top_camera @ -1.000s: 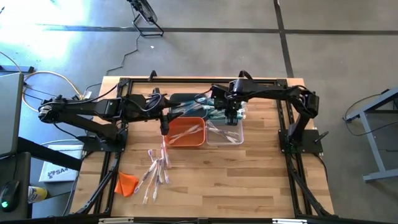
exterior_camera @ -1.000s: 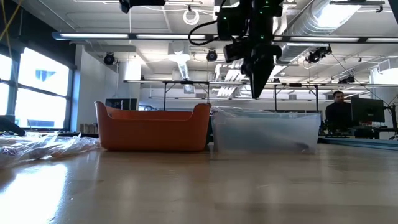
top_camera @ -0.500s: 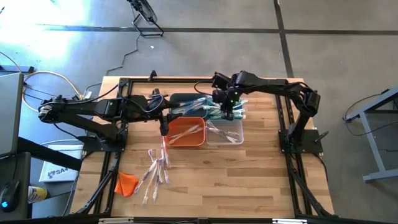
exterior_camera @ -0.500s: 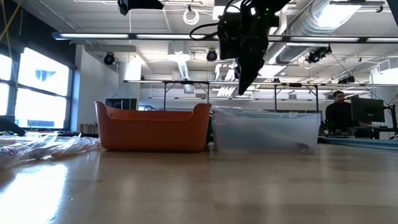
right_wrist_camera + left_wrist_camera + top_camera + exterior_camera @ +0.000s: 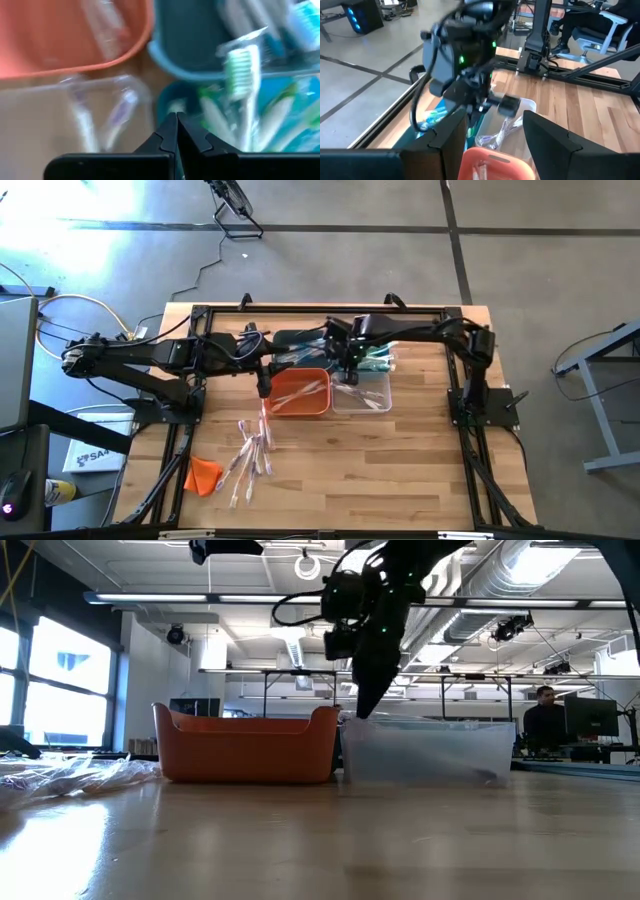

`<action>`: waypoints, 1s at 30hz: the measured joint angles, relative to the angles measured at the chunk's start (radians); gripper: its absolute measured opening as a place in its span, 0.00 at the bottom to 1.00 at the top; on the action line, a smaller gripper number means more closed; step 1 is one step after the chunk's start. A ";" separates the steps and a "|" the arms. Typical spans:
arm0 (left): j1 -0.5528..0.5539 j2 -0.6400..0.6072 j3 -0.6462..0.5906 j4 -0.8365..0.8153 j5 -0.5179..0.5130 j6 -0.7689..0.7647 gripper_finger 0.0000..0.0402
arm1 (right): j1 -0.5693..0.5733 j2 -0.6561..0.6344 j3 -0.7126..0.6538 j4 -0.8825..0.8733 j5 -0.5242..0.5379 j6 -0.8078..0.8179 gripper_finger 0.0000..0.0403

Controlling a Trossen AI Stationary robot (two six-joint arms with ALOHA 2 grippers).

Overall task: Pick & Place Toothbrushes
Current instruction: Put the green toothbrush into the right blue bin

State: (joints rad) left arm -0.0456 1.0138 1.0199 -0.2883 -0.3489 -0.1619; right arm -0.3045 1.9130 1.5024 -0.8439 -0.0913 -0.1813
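Observation:
Several wrapped toothbrushes [image 5: 250, 455] lie loose on the table's near left. More lie in the orange bin [image 5: 300, 392], the clear bin [image 5: 364, 394] and the teal bin [image 5: 240, 100]. My right gripper [image 5: 347, 374] points steeply down above the clear bin's far left corner [image 5: 362, 712]. It is shut [image 5: 176, 125] with nothing between its fingers. My left gripper [image 5: 265, 385] hangs open [image 5: 495, 145] over the orange bin's left end, holding nothing.
A dark grey bin [image 5: 298, 344] and the teal bin [image 5: 368, 358] stand behind the orange and clear bins. An orange cloth lump [image 5: 203, 475] lies near the table's front left corner. Bare wood spreads across the near right [image 5: 400, 470].
My right gripper has gone toward the table's left edge and down, from over the teal bin and the middle of the clear bin to the clear bin's far left corner, tipping more steeply downward. The left arm has kept still.

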 joint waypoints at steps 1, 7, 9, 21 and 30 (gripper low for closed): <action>0.000 0.000 0.000 0.000 0.000 0.000 0.48 | 0.005 0.010 0.000 0.018 0.030 0.007 0.00; 0.000 0.000 0.000 -0.002 0.000 -0.001 0.48 | 0.004 0.036 0.000 0.122 0.166 0.096 0.00; 0.000 0.000 0.000 -0.002 0.000 -0.001 0.48 | -0.005 0.036 0.000 0.116 0.202 0.113 0.00; 0.000 0.000 0.000 -0.007 0.000 -0.001 0.48 | -0.078 0.035 0.000 0.018 0.198 0.177 0.00; 0.000 0.000 0.000 -0.010 0.000 -0.001 0.48 | -0.103 0.003 0.000 -0.146 0.200 0.162 0.00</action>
State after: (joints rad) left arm -0.0460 1.0138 1.0203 -0.2981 -0.3492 -0.1627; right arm -0.4073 1.9163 1.5025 -0.9897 0.1083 -0.0193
